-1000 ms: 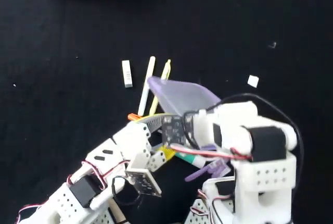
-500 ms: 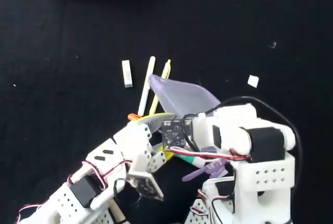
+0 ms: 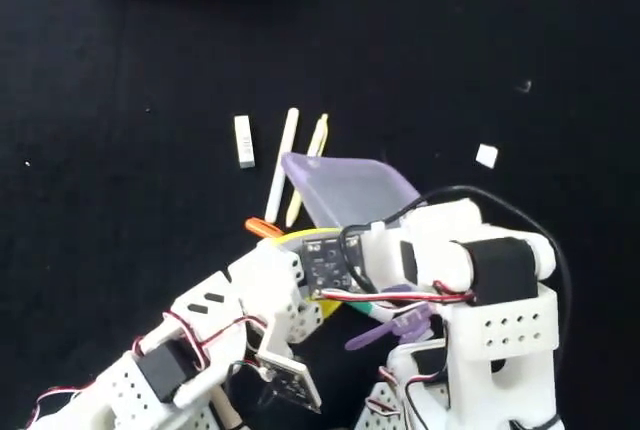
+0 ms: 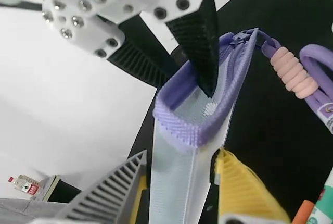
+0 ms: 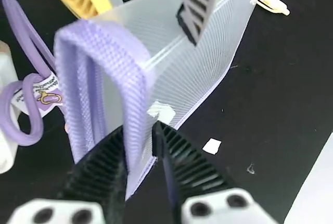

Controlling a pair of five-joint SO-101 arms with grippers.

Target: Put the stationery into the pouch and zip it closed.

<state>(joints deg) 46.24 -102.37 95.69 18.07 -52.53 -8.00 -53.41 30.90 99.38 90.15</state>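
Black table (image 3: 120, 80) spreads under your two arms, and the pouch (image 3: 350, 190) is held up between them, just beside the white pen (image 3: 283, 155) and the yellow pen (image 3: 314, 145). Your right gripper (image 5: 139, 143) is clamped on the pouch's purple zipper band. Your left gripper (image 4: 179, 159) is still part open around its clear side. Since a second ago, your left wrist has turned a little in place.

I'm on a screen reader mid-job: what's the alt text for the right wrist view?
The right gripper pinches the purple woven rim of the translucent pouch between its black fingers, over the black table. A purple strap loop hangs beside the pouch, and a small white scrap lies on the table.
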